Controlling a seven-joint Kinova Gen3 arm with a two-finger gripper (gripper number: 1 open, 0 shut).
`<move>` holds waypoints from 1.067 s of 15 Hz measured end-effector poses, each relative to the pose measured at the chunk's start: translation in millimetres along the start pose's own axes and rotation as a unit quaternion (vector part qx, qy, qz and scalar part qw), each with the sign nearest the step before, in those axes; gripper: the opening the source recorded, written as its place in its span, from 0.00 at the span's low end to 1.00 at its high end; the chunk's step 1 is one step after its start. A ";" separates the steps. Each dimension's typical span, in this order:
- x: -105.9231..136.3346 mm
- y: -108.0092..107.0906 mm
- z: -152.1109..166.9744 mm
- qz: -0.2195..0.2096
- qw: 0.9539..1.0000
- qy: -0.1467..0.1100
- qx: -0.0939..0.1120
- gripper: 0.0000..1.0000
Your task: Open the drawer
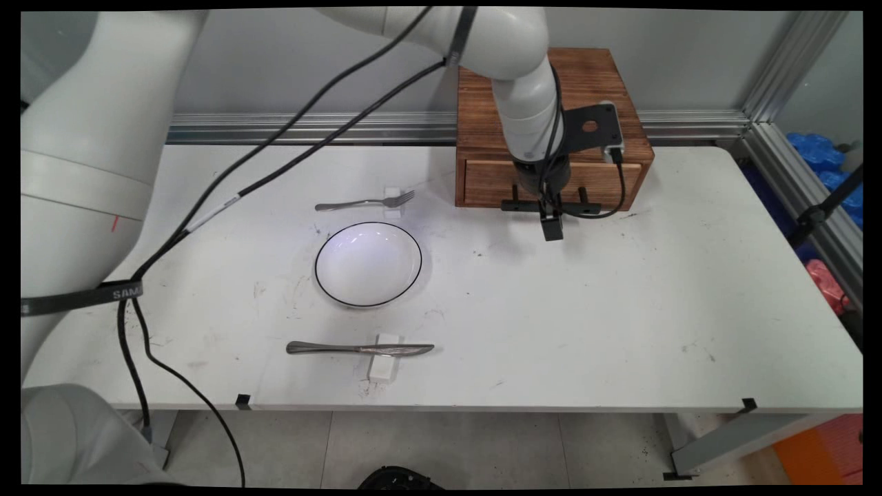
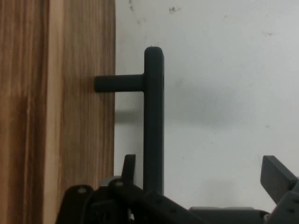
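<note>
A brown wooden box (image 1: 586,83) with one drawer (image 1: 489,180) stands at the back of the table. A black bar handle (image 1: 524,205) (image 2: 153,116) sticks out from the drawer's front on short posts. My gripper (image 1: 551,224) (image 2: 203,173) hangs at a slight tilt at the handle's middle and is open. In the hand view the bar runs up between the two fingers, close to the left finger (image 2: 128,167), while the right finger (image 2: 277,175) stands well off over bare table. Nothing is gripped.
A white bowl-like plate with a dark rim (image 1: 368,264) sits mid-table, left of the gripper. Behind the plate, a fork (image 1: 365,202) rests on a small white block. A knife (image 1: 358,348) lies across another white block (image 1: 383,368) near the front edge.
</note>
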 end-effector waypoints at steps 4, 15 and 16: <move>6.6 -0.2 12.1 -0.003 1.000 -0.004 -0.003 1.00; 19.9 -2.1 40.0 -0.013 1.000 -0.016 -0.008 1.00; 20.6 -2.1 42.8 -0.014 1.000 -0.018 -0.009 1.00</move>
